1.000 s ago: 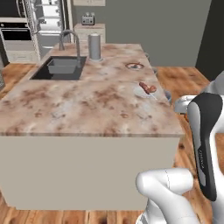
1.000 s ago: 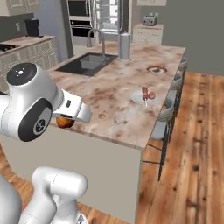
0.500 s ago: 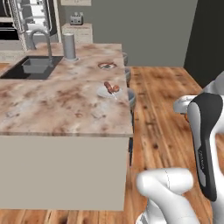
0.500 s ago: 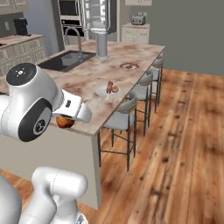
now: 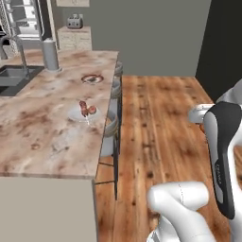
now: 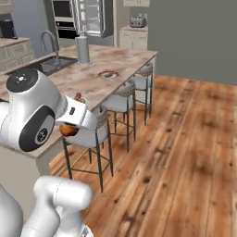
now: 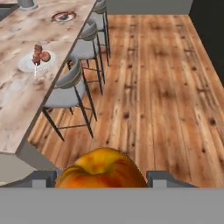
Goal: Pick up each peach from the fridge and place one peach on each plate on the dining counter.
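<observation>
My gripper point(image 7: 103, 180) is shut on a peach point(image 7: 101, 169), orange-red with a yellow blush, which bulges up between the two fingertips point(image 7: 43, 178). From the right base view the peach point(image 6: 69, 130) hangs under the hand, near the near corner of the dining counter point(image 6: 125, 58). On the marble dining counter point(image 5: 42, 137) lies a pale plate point(image 5: 75, 115) carrying a red meat skewer point(image 5: 87, 108). Farther back sits a dark plate point(image 5: 91, 79) with a patterned rim. The hand view shows the pale plate point(image 7: 27, 64) and the dark plate point(image 7: 64, 17) at upper left. The fridge point(image 5: 24, 19) stands far back.
Three grey bar stools point(image 7: 70, 85) line the counter's right edge above a wide wooden floor point(image 7: 162, 87). A dark sink point(image 5: 10, 78), a tall tap point(image 5: 18, 47) and a steel cylinder point(image 5: 50, 54) occupy the counter's far left. A toaster point(image 5: 73, 21) sits on a back cabinet.
The whole picture has shifted: the base has moved, so the counter slid left and the stools and wood floor came into view. The peach stays held in the gripper.
</observation>
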{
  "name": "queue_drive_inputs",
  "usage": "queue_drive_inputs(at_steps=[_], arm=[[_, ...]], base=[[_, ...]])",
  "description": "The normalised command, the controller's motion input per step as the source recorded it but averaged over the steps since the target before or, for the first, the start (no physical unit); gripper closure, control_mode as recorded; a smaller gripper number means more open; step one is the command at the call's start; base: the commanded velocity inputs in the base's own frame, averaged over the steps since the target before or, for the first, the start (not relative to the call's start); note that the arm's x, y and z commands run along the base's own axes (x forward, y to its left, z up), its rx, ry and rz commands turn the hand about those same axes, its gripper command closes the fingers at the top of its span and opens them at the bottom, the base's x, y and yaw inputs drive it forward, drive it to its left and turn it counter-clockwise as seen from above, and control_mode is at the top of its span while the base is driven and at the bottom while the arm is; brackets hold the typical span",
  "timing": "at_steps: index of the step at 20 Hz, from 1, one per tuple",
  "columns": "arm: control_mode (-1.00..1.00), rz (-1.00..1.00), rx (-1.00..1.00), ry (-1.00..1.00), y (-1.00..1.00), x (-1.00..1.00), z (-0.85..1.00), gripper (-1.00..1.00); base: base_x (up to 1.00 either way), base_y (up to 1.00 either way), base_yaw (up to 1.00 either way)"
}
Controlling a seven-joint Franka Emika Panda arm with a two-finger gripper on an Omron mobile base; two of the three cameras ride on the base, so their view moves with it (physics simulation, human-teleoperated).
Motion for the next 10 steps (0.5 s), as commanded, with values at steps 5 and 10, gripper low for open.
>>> queue_drive_inputs(at_steps=[5, 10], arm=[[1.00, 0.00, 0.00, 0.00, 0.00, 0.00, 0.00, 1.00], [1.00, 0.00, 0.00, 0.00, 0.00, 0.00, 0.00, 1.00]], base=[[1.00, -1.00, 0.24], [1.00, -0.74, 0.45]])
